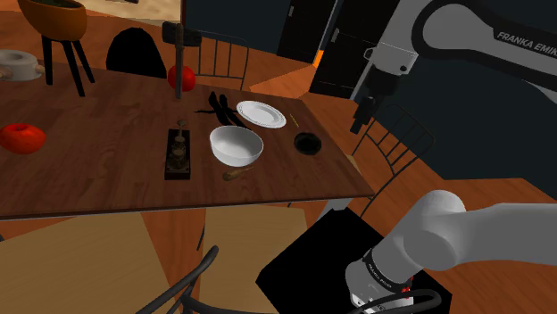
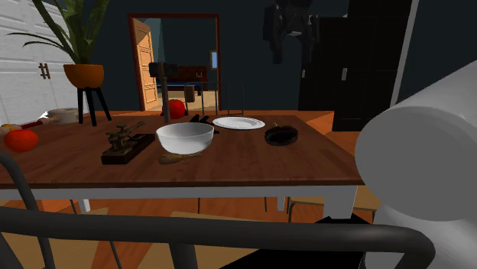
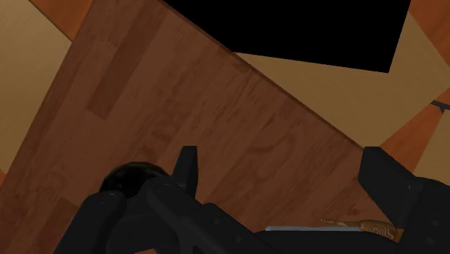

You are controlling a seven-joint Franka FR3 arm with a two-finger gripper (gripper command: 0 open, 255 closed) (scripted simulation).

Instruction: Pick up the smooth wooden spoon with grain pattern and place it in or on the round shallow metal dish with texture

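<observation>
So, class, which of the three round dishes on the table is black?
The small shallow dish at the shoulder view's right; the bowl and plate are both white.

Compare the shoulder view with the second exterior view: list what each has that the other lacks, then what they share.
Shoulder view: the FRANKA EMIKA lettering. Second exterior view: the plant's green leaves and the white wall behind them. Both: the white bowl with the brown spoon lying on the table before it.

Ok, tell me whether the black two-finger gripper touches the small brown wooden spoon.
Apart. The second exterior view shows the gripper hanging high above the table, the spoon lying by the white bowl.
</observation>
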